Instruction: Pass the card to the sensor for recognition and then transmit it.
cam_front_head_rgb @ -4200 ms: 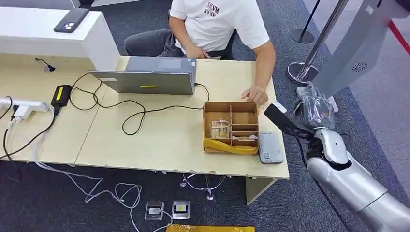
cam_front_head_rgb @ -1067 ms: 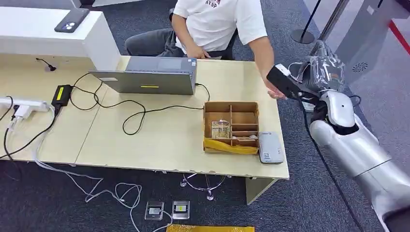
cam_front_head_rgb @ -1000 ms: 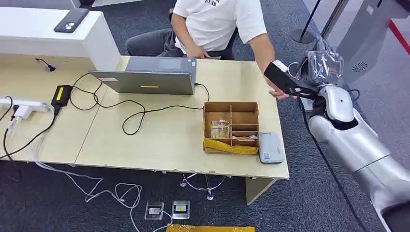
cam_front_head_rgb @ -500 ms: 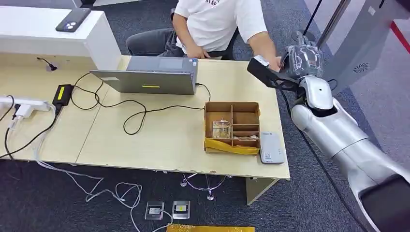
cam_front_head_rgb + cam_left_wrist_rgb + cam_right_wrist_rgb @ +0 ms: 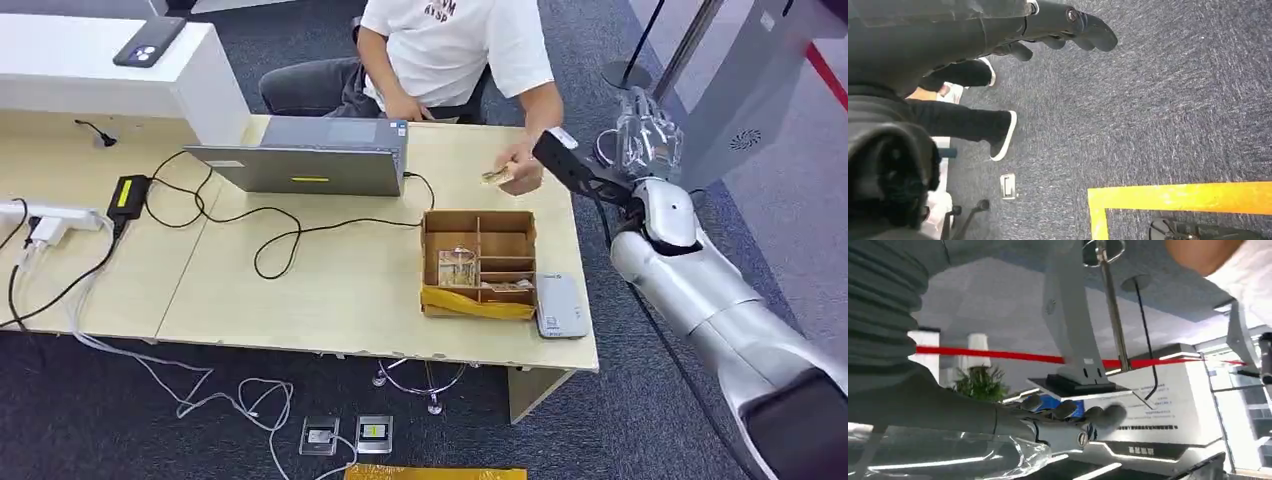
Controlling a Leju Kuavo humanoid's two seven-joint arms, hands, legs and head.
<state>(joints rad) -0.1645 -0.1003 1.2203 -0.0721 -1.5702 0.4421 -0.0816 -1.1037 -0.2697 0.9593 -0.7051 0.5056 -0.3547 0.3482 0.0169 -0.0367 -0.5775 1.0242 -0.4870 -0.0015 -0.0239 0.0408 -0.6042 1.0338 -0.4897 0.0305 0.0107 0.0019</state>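
A person's hand (image 5: 520, 168) holds a small yellowish card (image 5: 494, 176) above the far right of the wooden table (image 5: 300, 290). My right hand (image 5: 646, 132), wrapped in clear plastic, is raised just right of the table's far corner, a short way from that card. In the right wrist view my right hand (image 5: 1068, 421) has its fingers (image 5: 1104, 415) stretched out with nothing in them. The grey card sensor (image 5: 560, 305) lies near the table's front right edge, beside a cardboard divider box (image 5: 478, 262). My left hand (image 5: 1063, 25) hangs over the carpet, holding nothing.
A laptop (image 5: 310, 165), black cables (image 5: 270, 235) and a power strip (image 5: 45, 215) lie on the table's left and middle. A phone (image 5: 148, 40) rests on the white counter. A stanchion pole (image 5: 660, 70) and a grey gate panel (image 5: 745, 95) stand behind my right hand.
My right arm rose from beside the table toward the person. The person's hand met mine, then drew back over the table with the card. My right hand is now empty.
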